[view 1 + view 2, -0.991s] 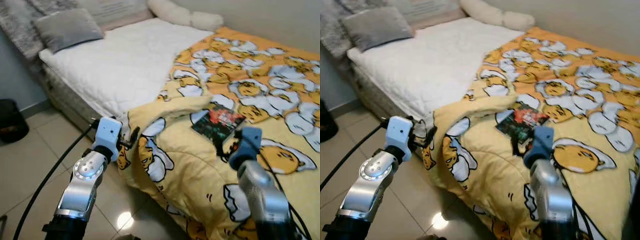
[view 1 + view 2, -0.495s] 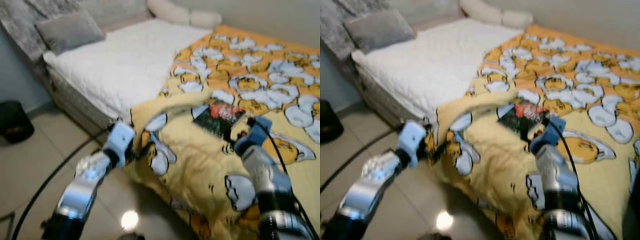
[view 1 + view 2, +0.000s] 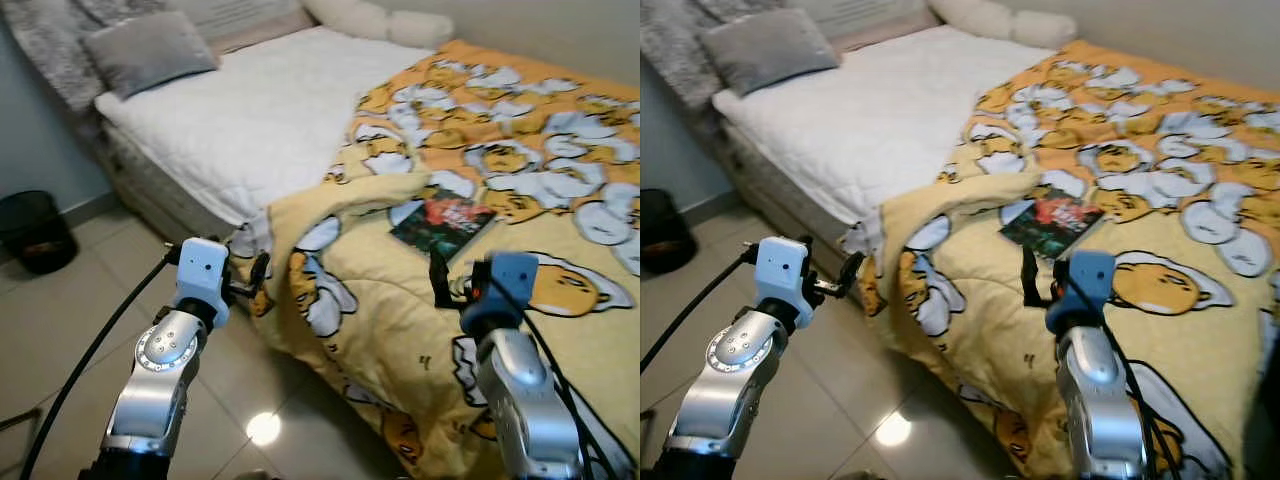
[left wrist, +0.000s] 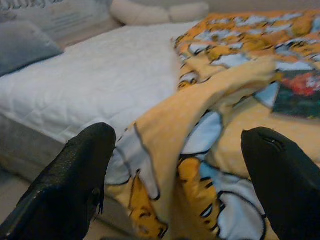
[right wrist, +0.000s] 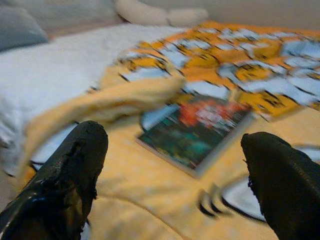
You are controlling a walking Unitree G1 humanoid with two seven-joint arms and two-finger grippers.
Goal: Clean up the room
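A yellow blanket (image 3: 400, 310) printed with cartoon eggs covers the right half of the bed and hangs over its near edge, its corner folded back. A dark book (image 3: 443, 222) with a red and green cover lies flat on the blanket. My left gripper (image 3: 256, 276) is open, level with the hanging blanket corner (image 4: 165, 150) and just left of it, holding nothing. My right gripper (image 3: 441, 282) is open above the blanket, a short way in front of the book (image 5: 197, 132), with nothing between its fingers.
The bare white mattress (image 3: 270, 120) carries a grey pillow (image 3: 150, 50) and a white bolster (image 3: 375, 20) by the wall. A black bin (image 3: 35, 232) stands on the tiled floor at the left. A black cable (image 3: 95, 345) trails from my left arm.
The whole view shifted and was blurred half a second ago, so the camera moved. Both grippers stay open in much the same places. The book and blanket lie as before.
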